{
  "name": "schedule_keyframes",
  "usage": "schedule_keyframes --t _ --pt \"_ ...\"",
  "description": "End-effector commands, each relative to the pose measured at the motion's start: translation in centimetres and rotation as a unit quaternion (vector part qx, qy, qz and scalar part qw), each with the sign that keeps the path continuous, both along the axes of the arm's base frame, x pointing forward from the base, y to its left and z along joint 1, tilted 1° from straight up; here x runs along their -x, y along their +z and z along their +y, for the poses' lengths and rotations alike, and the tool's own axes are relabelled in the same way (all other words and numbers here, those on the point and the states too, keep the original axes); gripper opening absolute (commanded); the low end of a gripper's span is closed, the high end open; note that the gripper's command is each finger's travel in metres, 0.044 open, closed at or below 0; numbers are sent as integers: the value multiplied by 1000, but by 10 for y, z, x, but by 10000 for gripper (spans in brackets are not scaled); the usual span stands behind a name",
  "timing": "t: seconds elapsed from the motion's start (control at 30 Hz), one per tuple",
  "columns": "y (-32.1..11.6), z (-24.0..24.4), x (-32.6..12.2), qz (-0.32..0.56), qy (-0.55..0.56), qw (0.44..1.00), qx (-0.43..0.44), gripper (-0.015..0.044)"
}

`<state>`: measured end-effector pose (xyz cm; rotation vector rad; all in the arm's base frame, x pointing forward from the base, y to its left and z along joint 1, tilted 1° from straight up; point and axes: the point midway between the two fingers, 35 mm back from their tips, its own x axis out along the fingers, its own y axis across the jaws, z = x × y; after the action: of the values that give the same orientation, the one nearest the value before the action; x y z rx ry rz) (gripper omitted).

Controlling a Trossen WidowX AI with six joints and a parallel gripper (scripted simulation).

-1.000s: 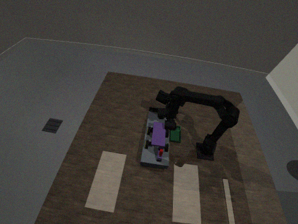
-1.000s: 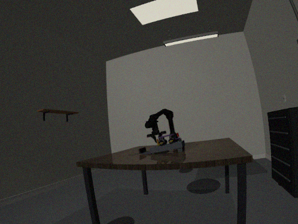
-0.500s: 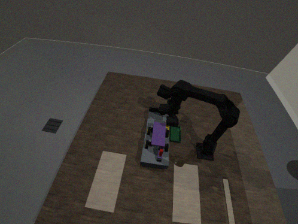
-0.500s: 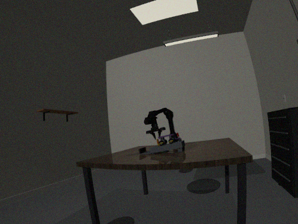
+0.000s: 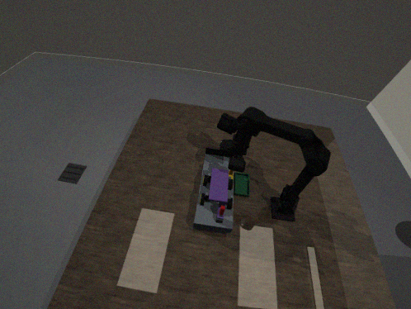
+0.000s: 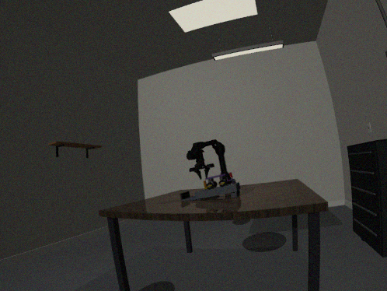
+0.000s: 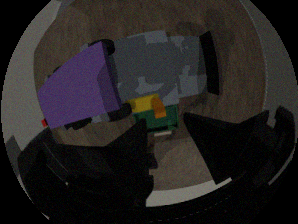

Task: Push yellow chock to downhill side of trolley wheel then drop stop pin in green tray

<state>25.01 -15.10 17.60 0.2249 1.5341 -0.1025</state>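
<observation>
The trolley [image 5: 219, 185] [image 7: 80, 87] with a purple deck stands on the grey ramp [image 5: 206, 216] [image 6: 210, 192] [image 7: 150, 60]. The red-headed stop pin [image 5: 222, 210] [image 6: 230, 175] [image 7: 44, 122] is upright at its uphill end. The yellow chock [image 5: 231, 174] [image 6: 205, 184] [image 7: 144, 103] sits at the downhill side of the tray-side lower wheel, right beside it; whether they touch is not clear. Its orange handle [image 7: 159, 107] points away from the trolley. My gripper [image 6: 203, 178] [image 7: 165, 119] is open and empty, above the chock. The black rubber base is hidden.
The green tray [image 5: 248, 187] [image 7: 176, 117] lies beside the ramp on the arm's side, with nothing seen in it. A black end stop [image 5: 214, 151] [image 6: 185, 195] [image 7: 210, 62] stands at the ramp's low end. The arm's base [image 5: 284, 208] is beyond the tray.
</observation>
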Motion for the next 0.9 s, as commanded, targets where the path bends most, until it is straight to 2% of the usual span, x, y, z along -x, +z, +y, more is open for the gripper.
schedule_keyframes --t 0.0,0.1,0.27,0.43,0.87 --pt "11 1 -9 -24 -63 998 17 190" --pt "21 8 -21 -47 -118 992 14 190" --pt "26 27 -27 -47 -76 995 35 190" --pt "29 39 -33 -46 -125 991 20 190" --pt "38 96 -52 -13 -348 936 -54 190"
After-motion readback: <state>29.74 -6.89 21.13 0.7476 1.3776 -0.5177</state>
